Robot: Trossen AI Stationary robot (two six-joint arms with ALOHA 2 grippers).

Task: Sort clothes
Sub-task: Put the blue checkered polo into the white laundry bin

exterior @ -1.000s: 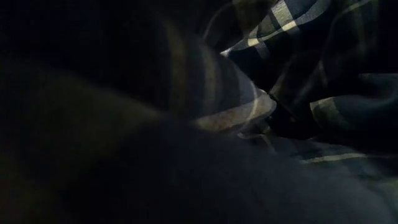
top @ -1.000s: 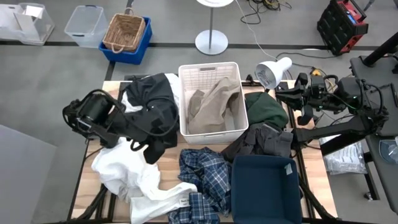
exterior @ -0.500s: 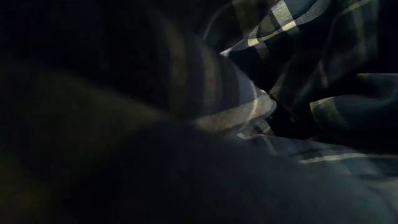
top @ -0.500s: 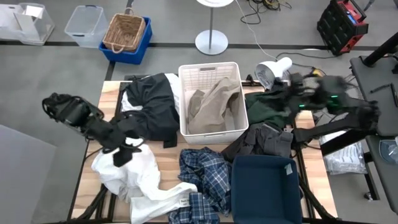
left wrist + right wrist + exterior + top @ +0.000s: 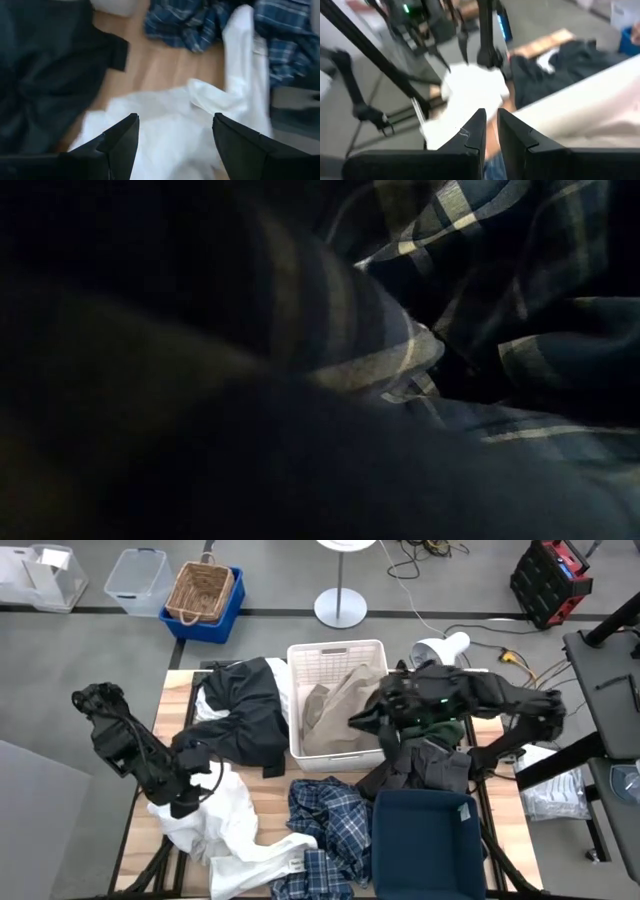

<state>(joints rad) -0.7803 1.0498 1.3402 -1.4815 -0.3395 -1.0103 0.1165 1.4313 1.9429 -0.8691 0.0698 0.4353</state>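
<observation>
A white garment (image 5: 215, 825) lies on the table's near left, a black one (image 5: 245, 715) behind it, and a blue-and-white plaid shirt (image 5: 325, 825) at the near middle. A tan piece (image 5: 340, 705) lies in the white bin (image 5: 337, 652). A dark green piece (image 5: 432, 725) and a dark one (image 5: 425, 765) lie at the right. My left gripper (image 5: 185, 798) is open well above the white garment (image 5: 165, 110), not touching it. My right gripper (image 5: 360, 720) is shut and empty in the air over the white bin's right wall (image 5: 580, 100).
A dark blue bin (image 5: 425, 840) stands at the near right. A white lamp (image 5: 435, 652) stands behind the table's far right. The plaid shirt (image 5: 480, 280) fills the low view. Boxes and a basket (image 5: 200, 590) stand on the floor beyond the table.
My left gripper has left the black garment and moved toward the table's near left, down over the white garment. My right arm has swung from beyond the table's right edge leftward, reaching over the dark green piece to the white bin.
</observation>
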